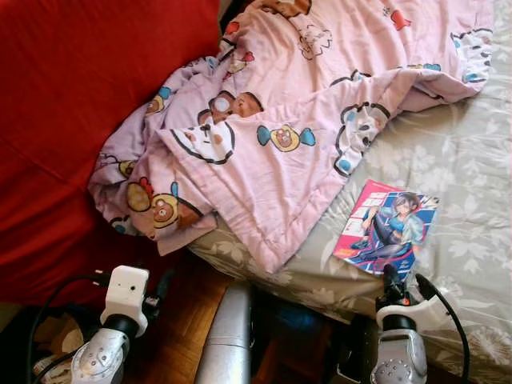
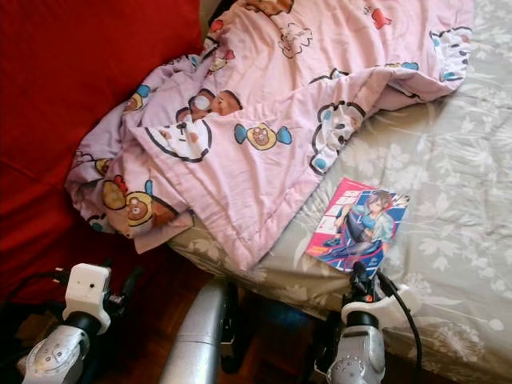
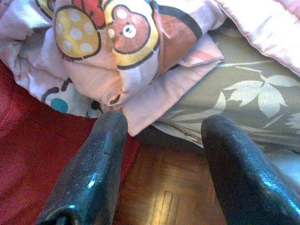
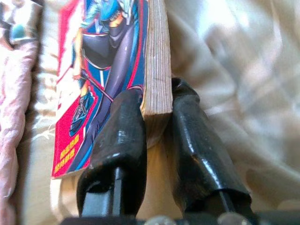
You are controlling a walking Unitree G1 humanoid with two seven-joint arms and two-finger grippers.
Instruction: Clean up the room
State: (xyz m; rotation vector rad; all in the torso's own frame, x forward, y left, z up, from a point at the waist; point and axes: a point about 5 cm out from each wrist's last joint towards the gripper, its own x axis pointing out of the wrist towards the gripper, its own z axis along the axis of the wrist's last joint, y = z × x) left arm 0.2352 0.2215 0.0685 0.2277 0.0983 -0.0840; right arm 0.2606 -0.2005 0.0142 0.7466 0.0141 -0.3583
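Note:
A comic book [image 1: 386,227] with a pink and blue cover lies on the grey floral bed sheet [image 1: 456,160]. My right gripper [image 1: 391,278] is at the book's near edge. In the right wrist view its two black fingers [image 4: 119,140] are shut on the corner of the comic book [image 4: 154,70], one on the cover and one under the pages. My left gripper [image 3: 161,140] is open and low beside the bed, pointing at the hanging corner of a pink cartoon-print blanket [image 3: 117,56].
The pink blanket [image 1: 280,120] is crumpled across the bed and spills over its near left corner. A red cloth surface [image 1: 72,120] covers the left. Wood floor [image 3: 168,192] shows below the bed edge. A silver limb [image 1: 228,336] stands between my arms.

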